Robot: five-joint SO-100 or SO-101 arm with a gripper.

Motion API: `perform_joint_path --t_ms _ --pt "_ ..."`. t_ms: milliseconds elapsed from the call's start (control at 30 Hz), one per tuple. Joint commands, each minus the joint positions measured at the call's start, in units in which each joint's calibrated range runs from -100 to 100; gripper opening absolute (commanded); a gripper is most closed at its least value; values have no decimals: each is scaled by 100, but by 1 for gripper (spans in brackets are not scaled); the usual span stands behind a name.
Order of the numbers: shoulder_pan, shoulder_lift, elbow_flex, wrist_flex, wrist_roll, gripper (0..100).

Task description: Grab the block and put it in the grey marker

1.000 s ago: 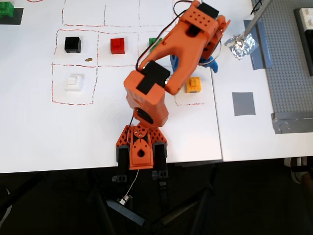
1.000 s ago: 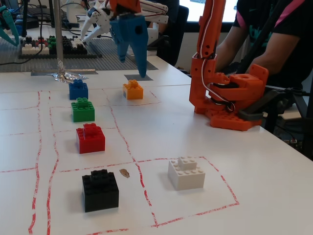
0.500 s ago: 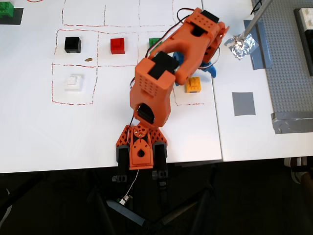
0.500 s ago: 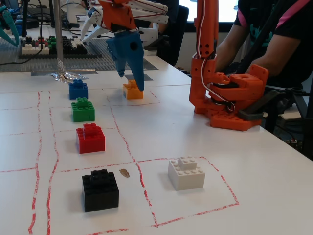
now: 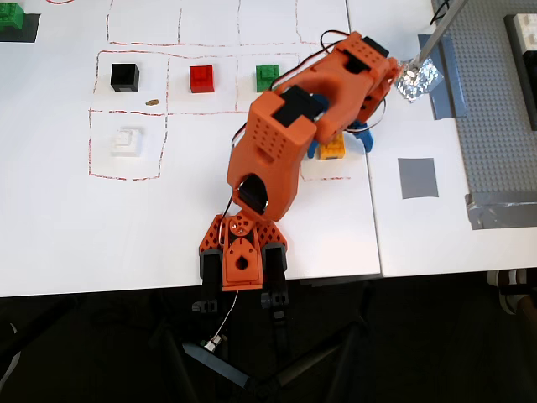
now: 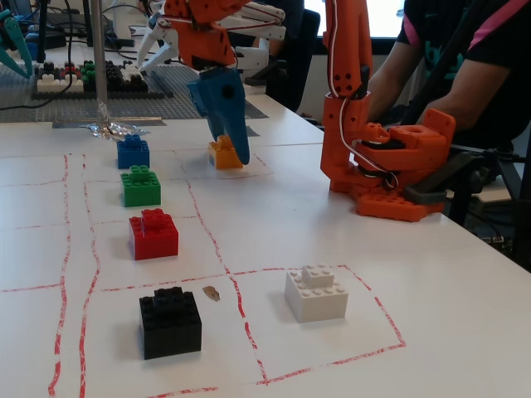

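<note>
Gripper has come down onto the block since a second ago: in the fixed view the blue fingers hung above and just behind the brick, now their tips reach the table at its right side, partly covering it. In the overhead view the arm has swung right and forward, so it hides the left part of the block, which was fully visible before. The block itself hasn't shifted; it sits in the same red-outlined cell at the right end of the near row, not lifted. The claw is nearly wide open, with a finger on the brick's near-right side, but whether it is closing on the block or just straddling it, cannot tell; no clear grasp shows. So this is likely the reach-to-grasp step, and the carry is not started. The grey marker lies empty, well to the right of the block in the overhead view, across the table seam. Blue brick, green brick, red brick unchanged.
</note>
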Motion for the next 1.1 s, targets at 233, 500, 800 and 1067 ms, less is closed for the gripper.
perform_joint_path --t_ms 233,500,800,1067 --pt "40 -195 -170 -111 -24 34" --pt "-154 -316 -134 -111 -68 33" --pt "-401 -479 -71 -160 -107 26" --pt "-419 -600 29 -201 5 3"
